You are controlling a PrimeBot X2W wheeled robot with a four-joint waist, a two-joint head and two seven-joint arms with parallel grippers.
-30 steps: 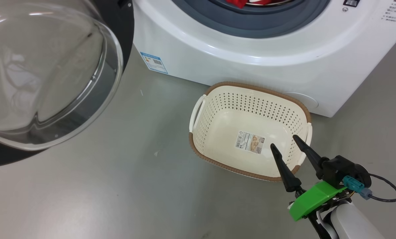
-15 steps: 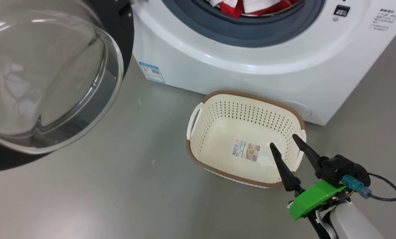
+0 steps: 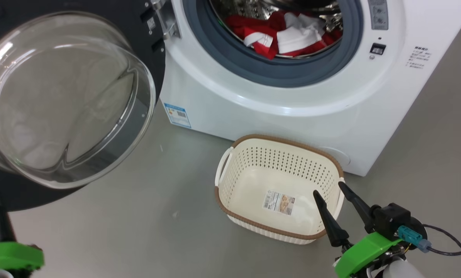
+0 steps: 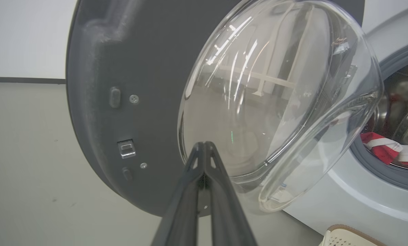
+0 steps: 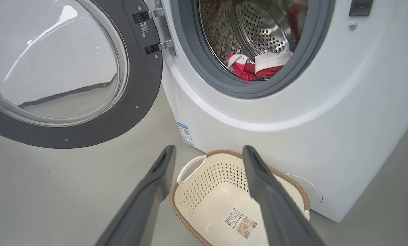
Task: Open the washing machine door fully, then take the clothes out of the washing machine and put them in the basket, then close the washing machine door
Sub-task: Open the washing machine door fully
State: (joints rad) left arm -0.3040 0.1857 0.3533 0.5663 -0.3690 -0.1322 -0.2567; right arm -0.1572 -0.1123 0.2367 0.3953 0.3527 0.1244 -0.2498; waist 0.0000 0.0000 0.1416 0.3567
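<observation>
Your red-and-white clothes (image 3: 280, 36) lie heaped in the washing machine's (image 3: 284, 112) perforated steel drum (image 5: 258, 30). The cream perforated basket (image 3: 288, 139), with its brown woven-look rim, holds a sticker (image 3: 279, 202) on its bottom and stands just beside the machine's front. The door (image 3: 155, 58) hangs wide open, glass bowl (image 3: 60, 100) bulging; your left wrist view adds its metal latch (image 4: 126, 149). Your left gripper (image 4: 204, 148) is pinched together, grasping nothing. Your right gripper (image 3: 327, 188) is spread by the basket's near corner.

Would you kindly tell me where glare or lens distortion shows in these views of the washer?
Head view: soft highlights on the washing machine door glass. Left wrist view: bright reflected streaks cross that glass. Right wrist view: the wide lens bows the washing machine front.
</observation>
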